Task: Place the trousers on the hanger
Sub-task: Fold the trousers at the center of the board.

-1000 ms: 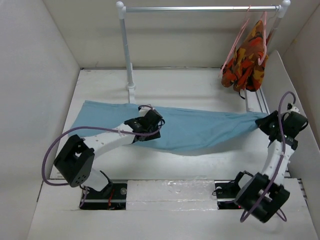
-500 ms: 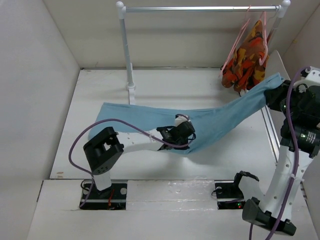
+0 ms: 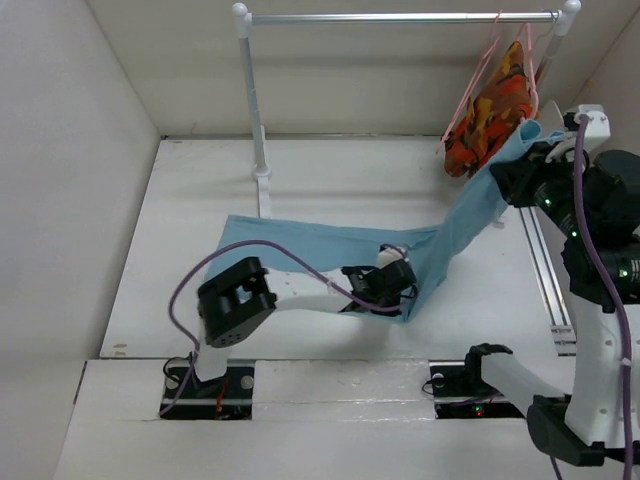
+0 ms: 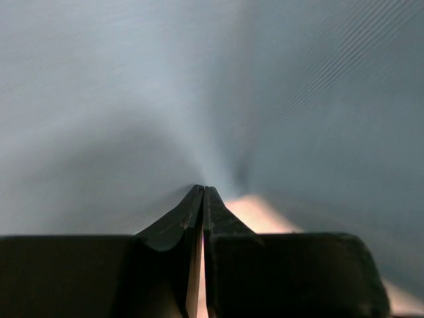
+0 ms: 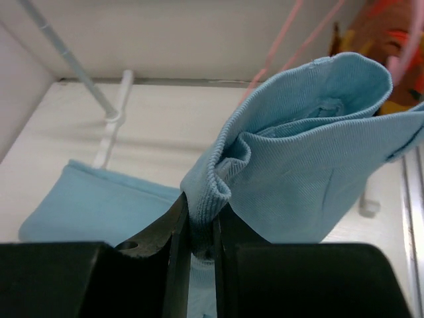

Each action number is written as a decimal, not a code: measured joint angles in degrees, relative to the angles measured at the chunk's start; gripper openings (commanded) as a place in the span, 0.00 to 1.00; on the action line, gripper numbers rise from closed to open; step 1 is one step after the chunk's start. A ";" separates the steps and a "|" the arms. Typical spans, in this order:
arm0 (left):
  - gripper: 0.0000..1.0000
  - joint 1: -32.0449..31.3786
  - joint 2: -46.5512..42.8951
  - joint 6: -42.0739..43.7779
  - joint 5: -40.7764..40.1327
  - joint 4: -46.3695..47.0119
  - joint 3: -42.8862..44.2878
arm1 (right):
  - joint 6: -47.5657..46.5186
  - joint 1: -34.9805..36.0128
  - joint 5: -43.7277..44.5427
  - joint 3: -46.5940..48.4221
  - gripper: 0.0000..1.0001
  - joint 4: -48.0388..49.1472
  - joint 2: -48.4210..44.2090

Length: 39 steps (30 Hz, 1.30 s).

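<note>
The sky-blue trousers (image 3: 310,245) lie across the table from the left, then rise steeply at the right. My right gripper (image 3: 512,170) is raised near the rail and is shut on a bunched end of the trousers (image 5: 311,152); the cloth is pinched between the jaws of the right gripper (image 5: 201,207). Low over the table, my left gripper (image 3: 403,290) sits where the cloth bends upward. The left gripper (image 4: 203,189) is shut, and folds of the trousers (image 4: 132,99) run to its tips. The pale pink hanger (image 3: 472,80) hangs bare on the rail, just behind the lifted cloth; part of this hanger (image 5: 275,50) shows in the right wrist view.
A white clothes rail (image 3: 400,17) stands at the back on a post (image 3: 255,100). An orange-red patterned garment (image 3: 495,115) hangs on a second pink hanger at its right end. A metal track (image 3: 545,270) runs along the right side. White walls close in on both sides.
The right arm has lifted its end of the trousers up toward the rail. The left gripper has slid right along the cloth and shut. The left end of the garment has shifted right.
</note>
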 measured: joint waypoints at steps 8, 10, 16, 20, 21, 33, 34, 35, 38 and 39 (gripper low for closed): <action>0.00 16.52 -39.93 -0.46 -9.75 -8.07 -17.77 | 1.55 28.39 13.38 1.31 0.00 5.09 6.40; 0.01 26.58 -50.93 -0.09 -11.32 -9.57 -19.63 | 2.08 35.78 17.59 1.38 0.00 7.41 8.92; 0.00 54.25 -66.47 5.09 -10.71 -14.10 -18.27 | 2.54 48.57 23.80 7.02 0.00 14.60 24.76; 0.00 57.81 -65.24 5.99 -11.34 -18.67 -12.41 | 2.60 54.10 23.93 14.34 0.00 18.56 40.68; 0.01 57.81 -64.59 6.12 -11.65 -19.17 -10.80 | 2.60 55.43 23.37 16.70 0.00 19.47 45.07; 0.07 57.88 -67.84 10.71 -20.28 -24.30 10.21 | 8.94 65.07 5.05 33.09 0.78 26.49 81.42; 0.09 57.90 -68.83 10.86 -20.52 -24.26 9.07 | 9.20 65.11 3.93 32.06 0.78 26.49 81.55; 0.10 57.96 -69.83 11.04 -20.55 -23.82 7.17 | 9.25 64.94 3.06 29.92 0.78 27.39 80.83; 0.12 57.96 -70.90 11.19 -18.78 -21.84 -2.12 | 9.42 63.23 1.05 16.37 0.71 29.18 72.22; 0.13 57.96 -70.31 11.17 -17.62 -21.57 -5.84 | 9.46 62.20 0.63 11.45 0.65 30.14 68.24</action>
